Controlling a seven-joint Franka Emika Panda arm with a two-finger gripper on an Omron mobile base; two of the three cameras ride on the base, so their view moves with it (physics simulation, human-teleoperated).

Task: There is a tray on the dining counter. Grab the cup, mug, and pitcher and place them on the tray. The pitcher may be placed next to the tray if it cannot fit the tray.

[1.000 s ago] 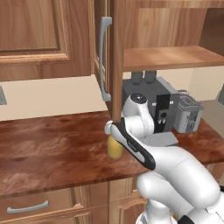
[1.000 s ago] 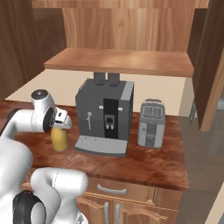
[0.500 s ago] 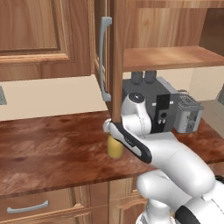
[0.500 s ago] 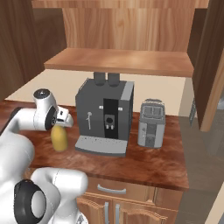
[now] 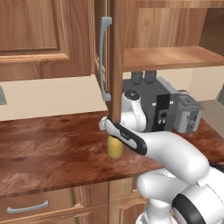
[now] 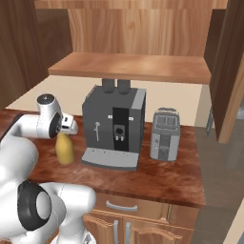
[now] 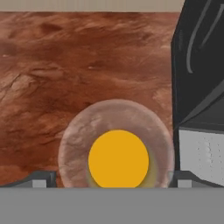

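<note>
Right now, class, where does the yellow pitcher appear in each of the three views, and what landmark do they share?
Left base view: pitcher centre, behind the arm.
Right base view: pitcher left, beside the coffee machine.
Hand view: pitcher bottom centre, seen from above.
Shared landmark: the coffee machine.

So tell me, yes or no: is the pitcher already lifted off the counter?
No. The right base view shows the pitcher standing upright on the counter, beside the coffee machine.

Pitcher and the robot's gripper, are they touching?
Cannot tell. In the hand view the open gripper straddles the pitcher, but the fingertips sit at the picture's edge.
</note>
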